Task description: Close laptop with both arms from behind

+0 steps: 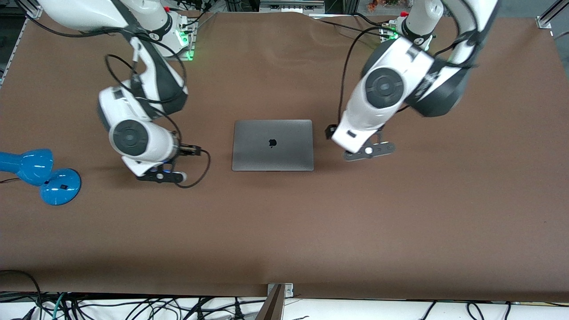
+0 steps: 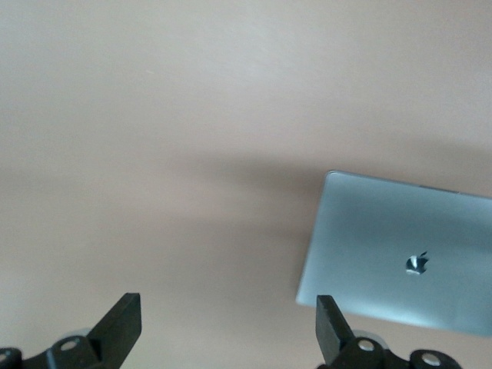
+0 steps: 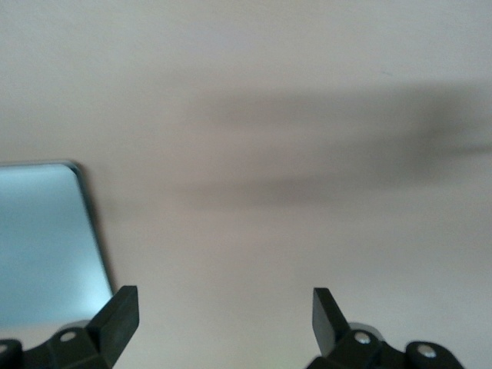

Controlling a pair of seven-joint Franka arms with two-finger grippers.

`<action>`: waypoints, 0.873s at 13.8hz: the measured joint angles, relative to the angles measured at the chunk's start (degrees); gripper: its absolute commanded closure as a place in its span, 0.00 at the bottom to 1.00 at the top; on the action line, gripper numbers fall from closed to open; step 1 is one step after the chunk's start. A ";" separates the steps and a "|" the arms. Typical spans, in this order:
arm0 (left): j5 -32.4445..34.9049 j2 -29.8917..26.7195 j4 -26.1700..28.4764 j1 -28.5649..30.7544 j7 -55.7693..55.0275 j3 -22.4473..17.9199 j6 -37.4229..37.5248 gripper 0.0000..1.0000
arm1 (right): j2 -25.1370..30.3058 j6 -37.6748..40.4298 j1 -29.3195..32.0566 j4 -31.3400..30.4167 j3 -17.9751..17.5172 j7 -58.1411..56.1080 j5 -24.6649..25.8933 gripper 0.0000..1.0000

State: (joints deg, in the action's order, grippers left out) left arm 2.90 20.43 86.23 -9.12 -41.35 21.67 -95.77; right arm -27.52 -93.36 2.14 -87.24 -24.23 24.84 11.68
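The laptop (image 1: pixel 272 145) lay fully closed, lid logo up, flat at mid-bench (image 1: pixel 284 231). The left gripper (image 1: pixel 370 151) hung over bare bench just beside the laptop, toward the left arm's end, fingers (image 2: pixel 121 323) spread apart, gripping nothing. The right gripper (image 1: pixel 161 176) was over bare bench beside the laptop toward the right arm's end, fingers (image 3: pixel 119 317) also released and empty. A blue lamp (image 1: pixel 42 176) sat at the right arm's end of the bench.
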 measured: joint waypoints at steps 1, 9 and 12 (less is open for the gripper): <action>-1.27 -3.19 1.89 0.09 3.59 -2.77 0.59 0.00 | 0.68 3.44 1.29 1.71 0.10 -2.77 -0.15 0.00; -3.84 -22.53 16.86 0.18 27.54 -19.68 1.68 0.00 | 14.97 8.52 -5.66 2.56 24.39 -22.00 -9.95 0.00; -3.87 -25.15 17.70 0.31 32.62 -25.43 3.26 0.00 | 21.83 9.82 -5.65 1.54 28.29 -24.88 -10.24 0.00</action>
State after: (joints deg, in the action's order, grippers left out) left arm -0.97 -4.72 103.92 -8.81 -8.73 -3.76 -92.51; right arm -5.69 -83.53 -3.50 -85.69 4.07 -0.04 1.44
